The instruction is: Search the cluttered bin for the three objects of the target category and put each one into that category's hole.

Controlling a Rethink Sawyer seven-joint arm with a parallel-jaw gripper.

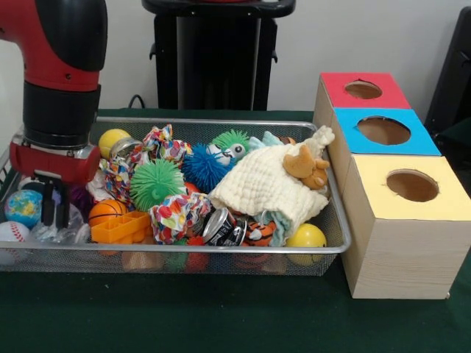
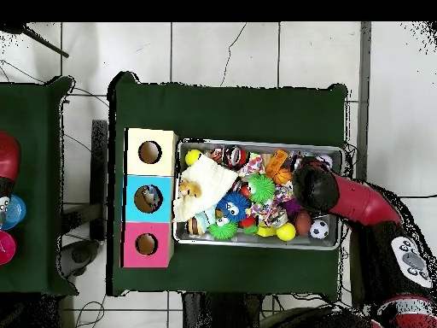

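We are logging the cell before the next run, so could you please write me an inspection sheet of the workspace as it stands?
Surface: green cloth table.
Job's things: wire bin, full; clear bottle at the claw's end; blue-topped hole in the middle box, between red and yellow.
Clutter: cream cloth, green spiky ball, can, orange basketball, globe ball.
Claw: down inside the bin by the bottle; grip unclear.
Cables: one behind the bin.
Surroundings: black pedestal, tiled floor.
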